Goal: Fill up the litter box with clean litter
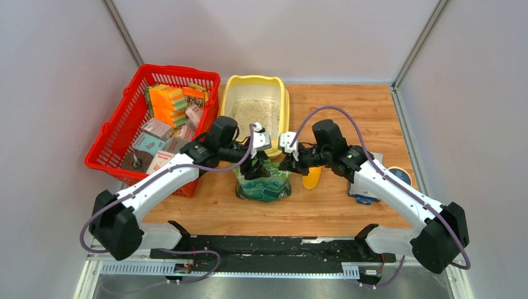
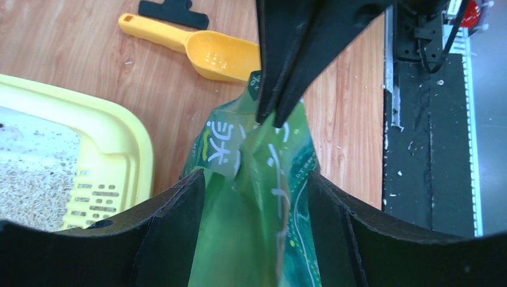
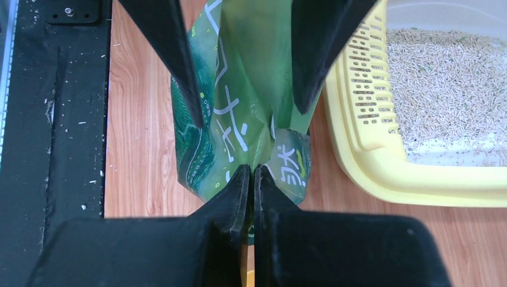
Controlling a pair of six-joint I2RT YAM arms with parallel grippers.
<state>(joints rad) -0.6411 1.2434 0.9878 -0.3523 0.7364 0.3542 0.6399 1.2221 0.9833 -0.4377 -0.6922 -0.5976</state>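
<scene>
Wooden table (image 1: 336, 208), scoop (image 2: 215, 55) nearby, left end effector (image 2: 256, 179) spread, right end effector (image 3: 248, 171) pinching pouch (image 3: 239, 119)

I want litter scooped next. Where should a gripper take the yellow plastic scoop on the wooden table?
Probably the slim handle of the yellow plastic scoop, from above, jaws across it: it is narrow and lies flat, while the wide bowl sits near the green printed pouch.

Top view: pouch (image 1: 264, 185) mouth hidden under left gripper (image 1: 253, 164) & right gripper (image 1: 288, 163), scoop (image 1: 312, 178) handle too. L wrist view: litter box (image 2: 128, 146) cut off left.
</scene>
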